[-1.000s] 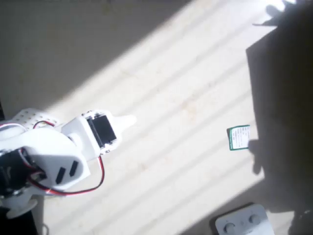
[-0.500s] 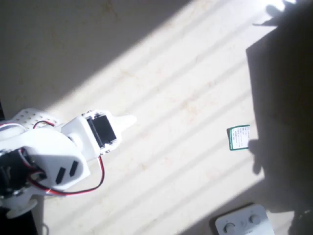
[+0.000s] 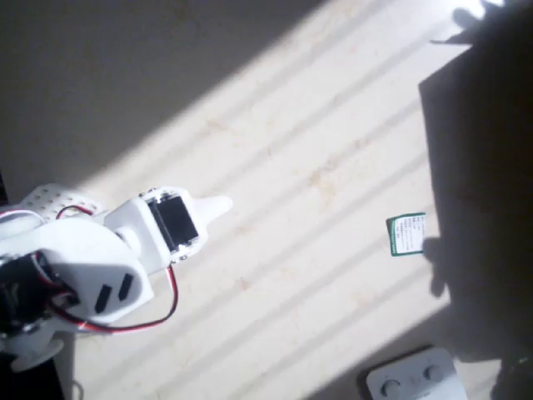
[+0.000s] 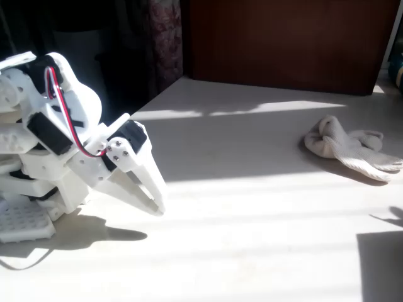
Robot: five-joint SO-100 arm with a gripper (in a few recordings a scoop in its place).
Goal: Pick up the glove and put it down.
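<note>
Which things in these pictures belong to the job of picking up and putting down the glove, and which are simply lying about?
Belong to the job:
- the glove, crumpled on the table at the right of the fixed view
- the gripper, low near the arm's base, well apart from the glove

Lying about:
- the white device with round buttons, at the overhead view's lower edge

Hard sunlight crosses the table (image 3: 316,167) in bright stripes, washing out the overhead view. Deep shadow covers that view's right side and upper left corner. Fixed view sharp, far background dark.
</note>
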